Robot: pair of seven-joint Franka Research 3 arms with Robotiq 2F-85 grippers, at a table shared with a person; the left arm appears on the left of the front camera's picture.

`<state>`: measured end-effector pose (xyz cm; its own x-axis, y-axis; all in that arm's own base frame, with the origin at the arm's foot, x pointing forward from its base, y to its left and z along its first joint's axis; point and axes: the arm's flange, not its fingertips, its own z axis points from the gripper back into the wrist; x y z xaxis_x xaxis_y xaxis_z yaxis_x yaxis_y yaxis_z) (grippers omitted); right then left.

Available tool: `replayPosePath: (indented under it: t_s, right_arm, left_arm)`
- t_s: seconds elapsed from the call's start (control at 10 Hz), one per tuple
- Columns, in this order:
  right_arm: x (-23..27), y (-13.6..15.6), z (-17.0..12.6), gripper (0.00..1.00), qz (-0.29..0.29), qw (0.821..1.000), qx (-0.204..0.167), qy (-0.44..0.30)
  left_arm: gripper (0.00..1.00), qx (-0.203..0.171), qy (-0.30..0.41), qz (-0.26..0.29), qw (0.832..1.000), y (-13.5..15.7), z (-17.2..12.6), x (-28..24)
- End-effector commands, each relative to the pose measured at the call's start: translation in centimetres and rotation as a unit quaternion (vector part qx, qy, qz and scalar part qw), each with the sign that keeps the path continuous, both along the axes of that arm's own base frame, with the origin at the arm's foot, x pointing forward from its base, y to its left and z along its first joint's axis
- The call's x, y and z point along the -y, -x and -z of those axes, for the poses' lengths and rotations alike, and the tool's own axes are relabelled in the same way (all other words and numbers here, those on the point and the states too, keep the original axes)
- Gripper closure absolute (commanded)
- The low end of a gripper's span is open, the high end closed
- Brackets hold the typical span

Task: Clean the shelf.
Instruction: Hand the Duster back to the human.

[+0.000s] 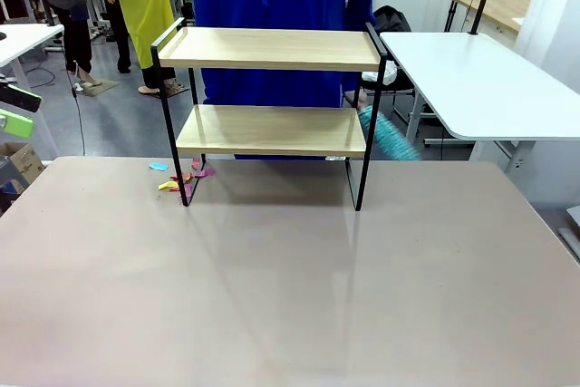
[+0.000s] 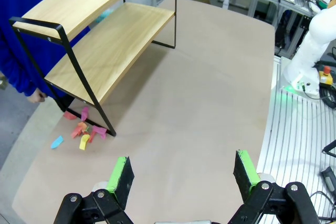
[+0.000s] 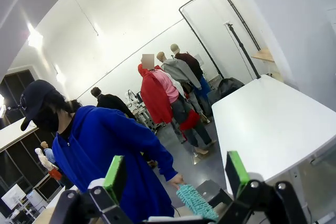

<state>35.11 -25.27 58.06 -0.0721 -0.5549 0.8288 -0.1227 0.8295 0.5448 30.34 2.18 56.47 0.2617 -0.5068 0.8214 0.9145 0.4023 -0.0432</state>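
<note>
Shelf: the two-tier rack of light wooden boards in a thin black metal frame [image 1: 272, 115] is standing at upper centre of the front view, near the table's far edge.
Open room: the beige tabletop [image 1: 290, 296] is lying bare across the lower frame.
Litter: small coloured paper scraps [image 2: 79, 132] are lying at the rack's left legs.
Person: a blue-sleeved hand is holding a teal fluffy duster [image 3: 195, 202].
My left gripper [image 2: 184, 174]: I am hovering above the table, fingers spread, grasping nothing.
My right gripper [image 3: 176, 174]: I am pointing outward, fingers released, empty.
</note>
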Motion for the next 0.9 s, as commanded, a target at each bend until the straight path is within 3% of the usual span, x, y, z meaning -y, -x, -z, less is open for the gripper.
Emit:
replayPosePath:
  t_s: [0.0,0.8]
  right_arm:
    - [-0.01,0.10,-0.20,0.00,0.000,1.000,0.002,0.000]
    - [-0.01,0.10,-0.20,0.00,0.000,1.000,0.002,0.000]
  left_arm:
    - [0.00,0.009,0.008,0.008,1.000,-0.18,0.00,0.19]
    - [0.00,0.009,0.008,0.008,1.000,-0.18,0.00,0.19]
